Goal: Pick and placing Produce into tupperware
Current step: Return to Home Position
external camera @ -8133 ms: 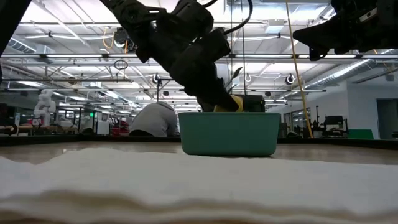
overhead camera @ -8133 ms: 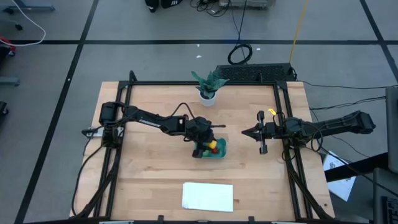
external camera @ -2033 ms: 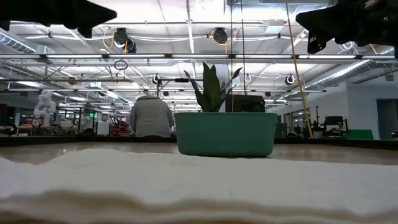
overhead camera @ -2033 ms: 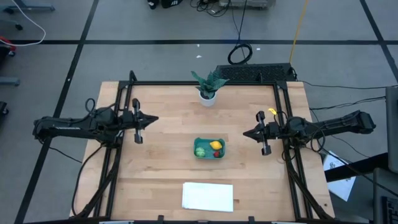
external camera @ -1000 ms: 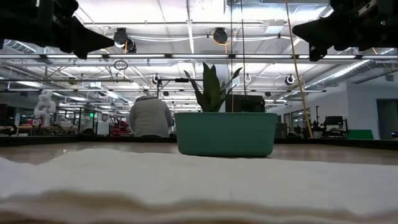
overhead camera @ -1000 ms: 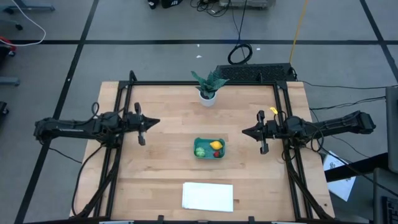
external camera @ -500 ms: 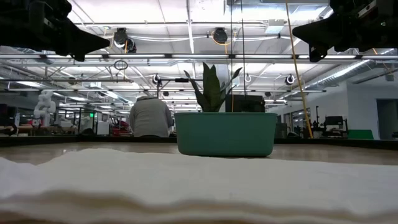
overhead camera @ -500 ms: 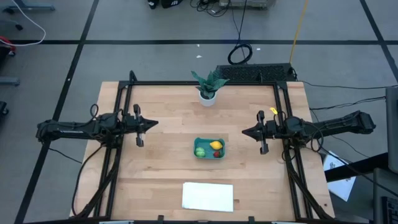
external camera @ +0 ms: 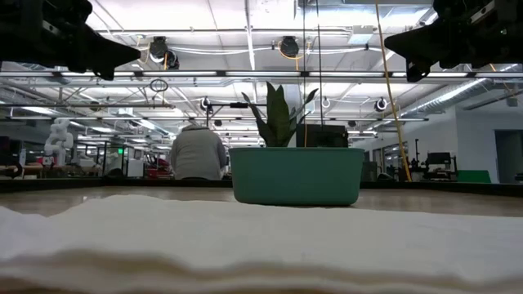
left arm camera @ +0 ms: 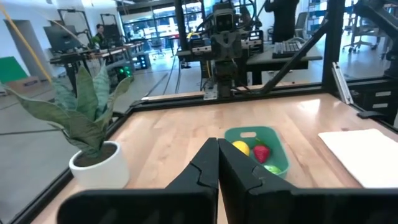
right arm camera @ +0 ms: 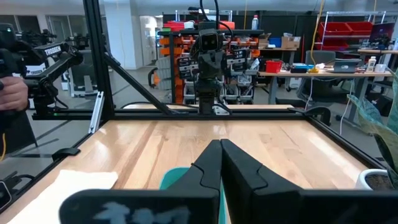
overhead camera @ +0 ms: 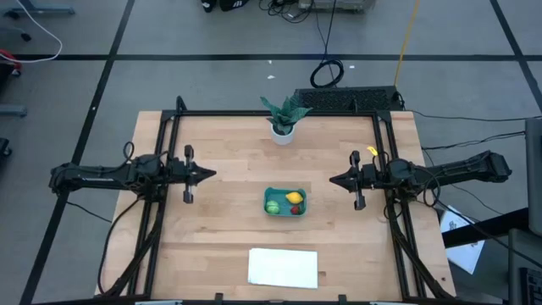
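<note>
The teal tub (overhead camera: 284, 202) stands on the middle of the table and holds the green piece (overhead camera: 272, 206), the yellow lemon-like piece (overhead camera: 293, 197) and the red piece (overhead camera: 295, 209). In the left wrist view the tub (left arm camera: 275, 152) shows the yellow piece (left arm camera: 240, 147), the red piece (left arm camera: 261, 152) and the green piece (left arm camera: 271, 168). My left gripper (overhead camera: 212, 174) is shut and empty, above the table left of the tub. My right gripper (overhead camera: 332, 180) is shut and empty, above the table right of the tub.
A leafy plant in a white pot (overhead camera: 284, 119) stands at the far edge. A flat white sheet (overhead camera: 283, 268) lies at the near edge. Black frame rails (overhead camera: 169, 152) run along the table's sides. A person (external camera: 196, 153) shows in the room beyond.
My left gripper has risen and drawn back from the tub toward the table's left side, and has shut. The tub and its pieces have kept still.
</note>
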Controlling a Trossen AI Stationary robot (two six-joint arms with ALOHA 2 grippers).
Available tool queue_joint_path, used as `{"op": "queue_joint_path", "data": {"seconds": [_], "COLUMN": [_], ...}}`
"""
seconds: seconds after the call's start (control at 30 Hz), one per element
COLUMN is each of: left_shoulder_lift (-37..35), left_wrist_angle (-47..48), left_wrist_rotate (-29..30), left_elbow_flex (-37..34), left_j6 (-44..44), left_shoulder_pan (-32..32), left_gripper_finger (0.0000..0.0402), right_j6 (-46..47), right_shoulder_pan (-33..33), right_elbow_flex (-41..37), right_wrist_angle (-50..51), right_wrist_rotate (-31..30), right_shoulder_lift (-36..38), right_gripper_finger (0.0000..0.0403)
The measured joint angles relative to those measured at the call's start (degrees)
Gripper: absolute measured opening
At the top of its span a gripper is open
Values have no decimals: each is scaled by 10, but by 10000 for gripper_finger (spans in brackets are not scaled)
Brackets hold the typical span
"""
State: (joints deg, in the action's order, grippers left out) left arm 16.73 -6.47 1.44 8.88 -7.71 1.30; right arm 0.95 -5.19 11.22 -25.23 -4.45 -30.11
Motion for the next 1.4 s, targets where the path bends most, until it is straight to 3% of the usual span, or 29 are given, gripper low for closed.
{"op": "queue_joint_path", "data": {"seconds": [0.33,0.83,1.17,1.4], "left_shoulder_lift": [0,0,1,1], "left_wrist_angle": [14,8,7,7], "left_wrist_rotate": [0,0,1,1], "left_elbow_flex": [0,0,0,0], "left_j6": [3,12,6,5], "left_shoulder_pan": [0,0,0,0], "left_gripper_finger": [27,2,27,23], "right_j6": [1,-7,-30,-16], "right_shoulder_pan": [0,0,0,0], "right_elbow_flex": [0,0,0,0], "right_wrist_angle": [-1,-2,-2,-2], "right_wrist_rotate": [0,0,0,0], "right_shoulder_lift": [0,0,0,0], "right_gripper_finger": [0,0,0,0]}}
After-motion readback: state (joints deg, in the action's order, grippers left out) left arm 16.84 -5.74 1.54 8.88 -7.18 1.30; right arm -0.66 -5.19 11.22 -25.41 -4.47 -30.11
